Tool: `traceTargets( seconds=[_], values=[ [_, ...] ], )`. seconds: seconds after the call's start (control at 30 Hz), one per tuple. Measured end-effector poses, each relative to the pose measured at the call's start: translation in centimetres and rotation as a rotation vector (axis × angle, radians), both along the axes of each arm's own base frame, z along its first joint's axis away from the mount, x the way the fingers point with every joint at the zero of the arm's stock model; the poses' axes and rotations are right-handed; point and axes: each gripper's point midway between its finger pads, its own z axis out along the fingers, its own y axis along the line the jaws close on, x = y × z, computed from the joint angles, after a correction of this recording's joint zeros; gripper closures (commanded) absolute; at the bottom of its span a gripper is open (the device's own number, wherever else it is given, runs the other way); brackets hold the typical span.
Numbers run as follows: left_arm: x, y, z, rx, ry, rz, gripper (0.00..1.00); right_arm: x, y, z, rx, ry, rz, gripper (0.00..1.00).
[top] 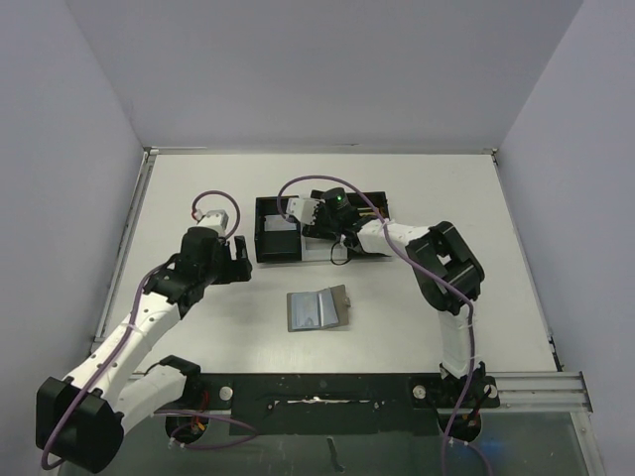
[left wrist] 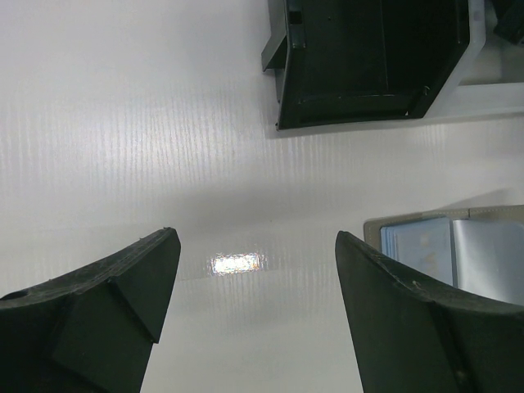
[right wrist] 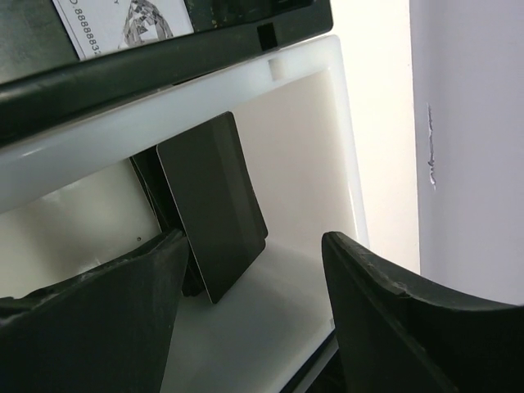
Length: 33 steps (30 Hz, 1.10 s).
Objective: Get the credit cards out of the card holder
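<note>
The card holder (top: 317,309) lies open on the table in front of the black tray (top: 369,248); in the left wrist view its edge (left wrist: 491,214) shows at the right, with a pale blue credit card (left wrist: 417,246) in its pocket. My left gripper (top: 241,260) is open over bare table left of the holder, with nothing between its fingers (left wrist: 258,270). My right gripper (top: 294,220) hangs open over the tray's white middle compartment. In the right wrist view a card (right wrist: 213,205), dark in shadow, leans free against the compartment wall just beside my left fingertip (right wrist: 151,270).
The black tray's near corner (left wrist: 352,106) sits ahead of the left gripper. The compartment's white lining (right wrist: 311,139) surrounds the leaning card, and a printed label (right wrist: 123,24) shows above it. Grey walls enclose the table on three sides.
</note>
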Motion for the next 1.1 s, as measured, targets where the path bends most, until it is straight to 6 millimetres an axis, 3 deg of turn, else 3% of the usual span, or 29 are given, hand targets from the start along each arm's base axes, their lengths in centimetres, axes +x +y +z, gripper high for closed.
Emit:
traceTargets(
  seconds=[0.2, 0.97, 1.07, 1.1],
  values=[
    [0.0, -0.1, -0.4, 0.002, 0.014, -0.006, 0.23, 0.0, 0.0, 0.8, 0.007, -0.012, 0.002, 0.31],
    [-0.2, -0.4, -2.0, 0.014, 0.077, -0.022, 0.23, -0.2, -0.4, 0.5, 0.016, 0.011, -0.032, 0.34],
    [-0.2, -0.4, -2.0, 0.014, 0.077, -0.022, 0.23, -0.3, -0.2, 1.4, 0.069, 0.018, -0.065, 0.39],
    [-0.2, -0.4, -2.0, 0.014, 0.077, -0.022, 0.23, -0.3, -0.2, 2.6, 0.109, 0.015, -0.086, 0.40]
  ],
)
